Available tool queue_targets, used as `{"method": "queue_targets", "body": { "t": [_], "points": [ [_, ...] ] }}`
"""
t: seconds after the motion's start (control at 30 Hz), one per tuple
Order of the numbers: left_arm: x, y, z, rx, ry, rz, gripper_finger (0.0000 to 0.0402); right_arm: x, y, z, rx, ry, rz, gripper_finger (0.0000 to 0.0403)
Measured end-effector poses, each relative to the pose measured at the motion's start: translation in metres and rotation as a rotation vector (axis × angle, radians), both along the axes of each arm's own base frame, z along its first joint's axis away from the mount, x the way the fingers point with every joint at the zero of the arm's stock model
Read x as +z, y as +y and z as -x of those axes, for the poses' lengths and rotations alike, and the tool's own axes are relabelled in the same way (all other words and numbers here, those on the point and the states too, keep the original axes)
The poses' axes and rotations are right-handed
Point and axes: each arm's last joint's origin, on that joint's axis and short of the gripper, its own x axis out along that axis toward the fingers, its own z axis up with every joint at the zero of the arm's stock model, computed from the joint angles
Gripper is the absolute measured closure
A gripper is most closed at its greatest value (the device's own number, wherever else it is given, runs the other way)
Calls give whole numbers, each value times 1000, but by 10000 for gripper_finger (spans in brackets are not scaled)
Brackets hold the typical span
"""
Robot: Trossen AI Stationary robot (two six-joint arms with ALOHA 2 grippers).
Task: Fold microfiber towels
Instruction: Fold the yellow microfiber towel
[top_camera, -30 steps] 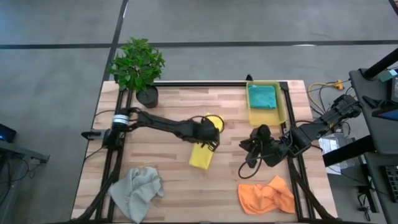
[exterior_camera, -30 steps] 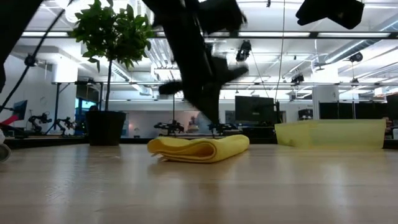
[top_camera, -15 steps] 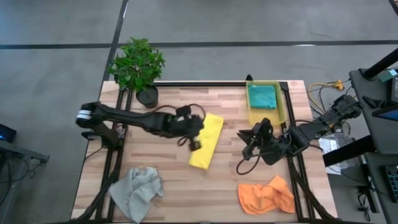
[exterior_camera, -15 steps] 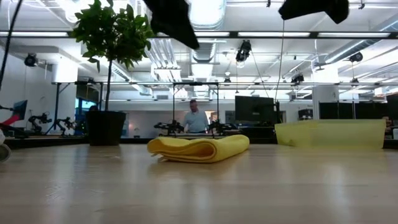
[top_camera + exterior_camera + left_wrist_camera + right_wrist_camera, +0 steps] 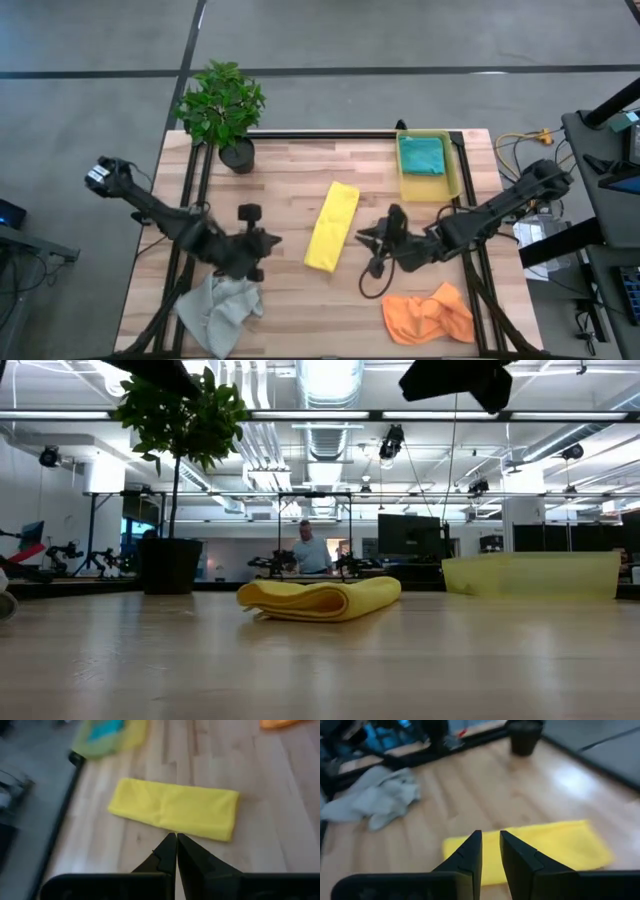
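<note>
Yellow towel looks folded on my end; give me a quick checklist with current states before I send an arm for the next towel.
1. Yellow towel folded, lying flat mid-table, free of both arms: ok.
2. Left end effector shut and empty, near the grey towel: ok.
3. Right end effector holds nothing, fingers slightly apart, beside the yellow towel: ok.
4. Teal towel folded in the yellow bin: ok.
5. Grey towel folded: not ok, crumpled.
6. Orange towel folded: not ok, crumpled.
</note>
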Motion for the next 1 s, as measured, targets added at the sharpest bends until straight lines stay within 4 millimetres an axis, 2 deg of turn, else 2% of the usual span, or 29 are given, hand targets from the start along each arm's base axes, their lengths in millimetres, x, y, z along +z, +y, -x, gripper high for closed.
{"method": "queue_targets", "body": {
  "t": [0.13, 0.27, 0.4, 0.53, 0.7, 0.87, 1.0],
  "points": [
    [-7, -8, 6, -14, 3, -30, 402, -16, 10, -14, 62, 44, -58, 339],
    [-18, -6, 5, 10, 31, -35, 402, -37, 21, -32, 255, 157, 16, 328],
    [-36, -1, 7, 20, 81, -69, 402, -55, 36, -53, 472, 271, 156, 286],
    [-52, 2, 10, 12, 140, -89, 402, -67, 45, -76, 589, 340, 320, 233],
    [-62, 0, 13, -59, 221, -9, 402, -71, 38, -99, 688, 400, 507, 196],
    [-64, 0, 14, -20, 218, 67, 402, -87, 19, -104, 709, 571, 554, 194],
    [-68, 1, 15, 12, 212, 96, 402, -98, 15, -106, 774, 628, 624, 200]
  ]
}}
